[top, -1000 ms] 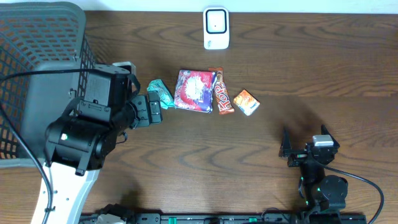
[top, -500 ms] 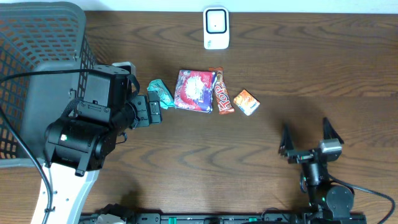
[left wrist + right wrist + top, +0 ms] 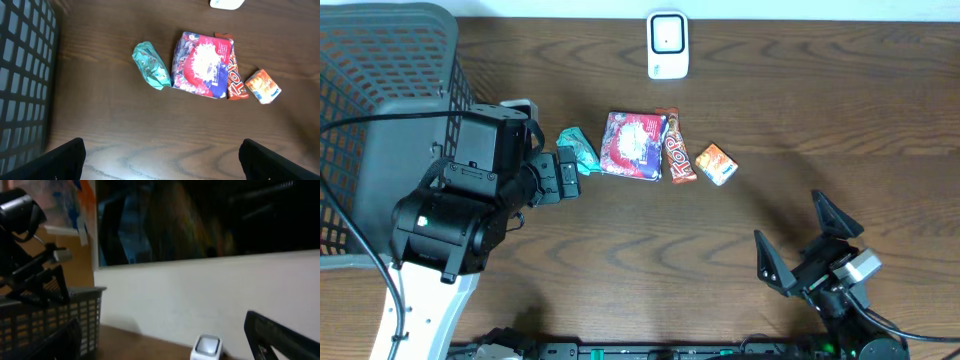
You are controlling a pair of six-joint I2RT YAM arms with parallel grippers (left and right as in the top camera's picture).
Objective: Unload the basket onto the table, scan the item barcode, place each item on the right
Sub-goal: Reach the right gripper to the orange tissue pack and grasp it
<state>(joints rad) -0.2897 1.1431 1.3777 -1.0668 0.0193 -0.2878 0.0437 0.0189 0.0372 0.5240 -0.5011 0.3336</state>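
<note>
Gaping empty: left pincer (image 3: 570,174), right pincer (image 3: 787,217); candy bar (image 3: 678,160) reads "KOP".

Left claw (image 3: 567,176): black, chunky. Left arm (image 3: 455,215) behind it: big, black, boxy, round joint, white tube (image 3: 405,310) farther back, thin black cable (image 3: 380,120). Right claw (image 3: 803,243): two black pointy fingers (image 3: 770,270), small grey block (image 3: 861,265) just behind.

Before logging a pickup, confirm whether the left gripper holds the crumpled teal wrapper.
No, the teal wrapper lies on the wooden table, apart from the open left gripper.
</note>
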